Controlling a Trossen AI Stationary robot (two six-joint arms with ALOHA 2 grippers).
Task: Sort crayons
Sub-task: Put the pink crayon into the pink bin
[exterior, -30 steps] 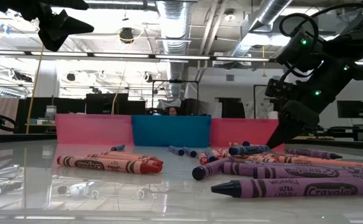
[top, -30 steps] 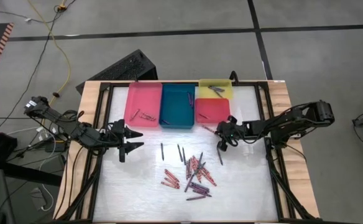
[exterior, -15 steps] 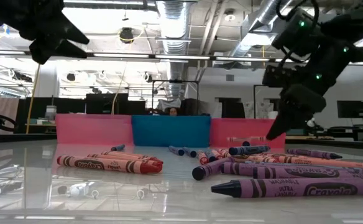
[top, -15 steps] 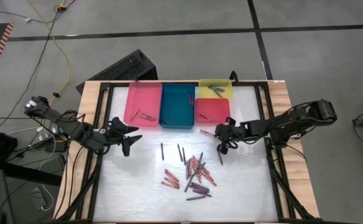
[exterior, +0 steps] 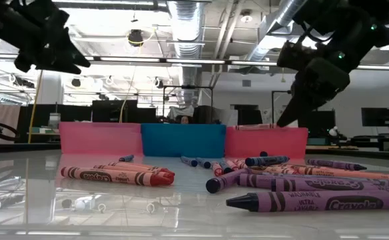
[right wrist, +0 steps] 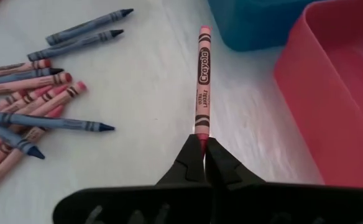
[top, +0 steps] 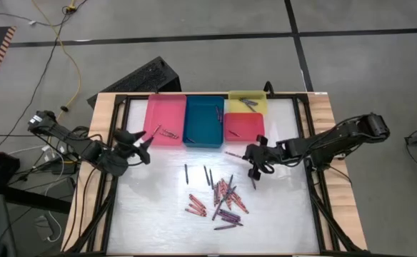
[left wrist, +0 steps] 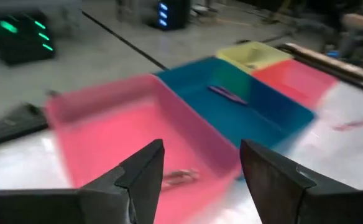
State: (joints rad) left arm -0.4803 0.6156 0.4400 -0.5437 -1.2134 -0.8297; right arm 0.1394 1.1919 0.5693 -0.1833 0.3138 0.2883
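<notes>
A pink crayon [right wrist: 202, 74] sticks out ahead of my right gripper [right wrist: 203, 149], which is shut on it just in front of the red tray [top: 243, 126]. A loose pile of crayons [top: 223, 196] lies flat on the white table top at the middle. My left gripper [top: 143, 143] hovers open beside the near left corner of the pink tray [top: 164, 118], with nothing between its fingers [left wrist: 145, 171]. The pink tray [left wrist: 107, 134] holds a crayon [left wrist: 180, 177]. My right gripper pinches the pink crayon's near end [right wrist: 200, 132] between its two fingertips. The fingers come slanting down from the table's right and lie along the crayon. The crayon points away from the fingers toward the table's left, roughly level and lifted clear of the table.
Four trays stand together at the far edge: pink, teal [top: 204, 121], yellow [top: 248, 101] and red, each with a crayon or a few inside. Three blue crayons [top: 207, 175] lie apart from the pile. A black frame [top: 112, 178] borders the table.
My right gripper has risen and gone a little toward the table's left, staying shut; the pink crayon has come up off the table with it. My left gripper has tipped up from pointing down to nearly level and swung toward the pink tray, still open.
</notes>
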